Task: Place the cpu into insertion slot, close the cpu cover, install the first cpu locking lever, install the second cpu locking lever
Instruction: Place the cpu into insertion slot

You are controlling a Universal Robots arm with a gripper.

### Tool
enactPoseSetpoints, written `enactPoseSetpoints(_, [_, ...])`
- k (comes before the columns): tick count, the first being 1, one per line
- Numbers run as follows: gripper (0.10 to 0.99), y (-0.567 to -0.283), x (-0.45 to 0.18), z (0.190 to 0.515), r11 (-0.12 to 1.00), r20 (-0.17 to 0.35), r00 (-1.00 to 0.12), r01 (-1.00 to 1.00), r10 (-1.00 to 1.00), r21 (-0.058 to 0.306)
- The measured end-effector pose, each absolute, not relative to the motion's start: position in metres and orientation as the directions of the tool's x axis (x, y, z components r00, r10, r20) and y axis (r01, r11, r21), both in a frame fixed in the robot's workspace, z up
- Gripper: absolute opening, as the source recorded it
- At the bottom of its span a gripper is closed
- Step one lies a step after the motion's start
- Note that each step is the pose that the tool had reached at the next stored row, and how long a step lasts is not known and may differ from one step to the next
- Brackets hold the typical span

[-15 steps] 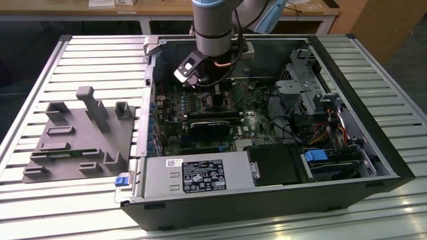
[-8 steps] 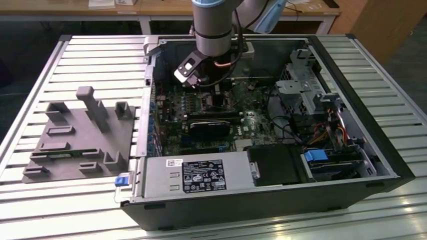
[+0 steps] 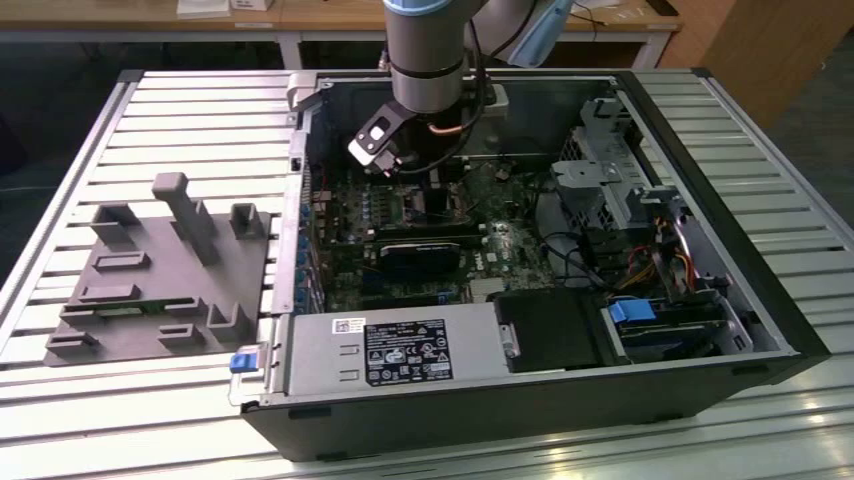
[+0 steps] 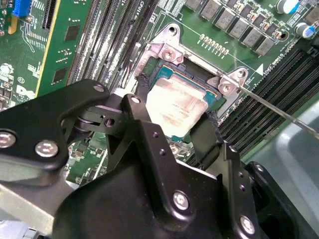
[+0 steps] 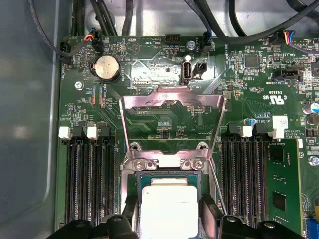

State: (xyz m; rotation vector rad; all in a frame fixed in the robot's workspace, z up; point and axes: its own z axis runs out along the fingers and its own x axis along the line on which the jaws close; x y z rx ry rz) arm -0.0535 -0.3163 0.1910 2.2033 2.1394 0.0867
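Checking cell. End effector (image 3: 430, 180) position and grip? — R

Down inside the open computer case (image 3: 534, 410) on the tabletop (image 3: 134, 120), over the far part of the motherboard (image 5: 249, 89). Open around the cpu (image 4: 177, 109), straddling two opposite edges with the black fingers (image 4: 215, 130), per both wrist views. — M

Seated? — R

Sitting square within the insertion slot (image 5: 169, 175), silver top up. Can't tell whether fully down. Fingers open at its edges, probably to keep off the contacts and hold it flat. — M

Cover? — R

Found the cpu cover (image 5: 172, 117) swung open, hinged at the slot's edge, clear of the chip. Open to give a straight path in. — M

Levers? — R

Spotted one thin wire lever (image 4: 279, 110) angled out beside the slot in the second wrist view, unlatched. Has to be free for the cover to stand open. — M

Anything else? — R

Grey fixture block (image 3: 147, 280) on the tabletop at the exterior view's left, apart from the case. — M
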Motion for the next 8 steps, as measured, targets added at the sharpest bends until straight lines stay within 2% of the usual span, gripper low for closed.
enactPoseSetpoints(8, [0.612,-0.3162,-0.0535,0.1978,-0.029,-0.008,0.030,0.996,1.000,0.089])
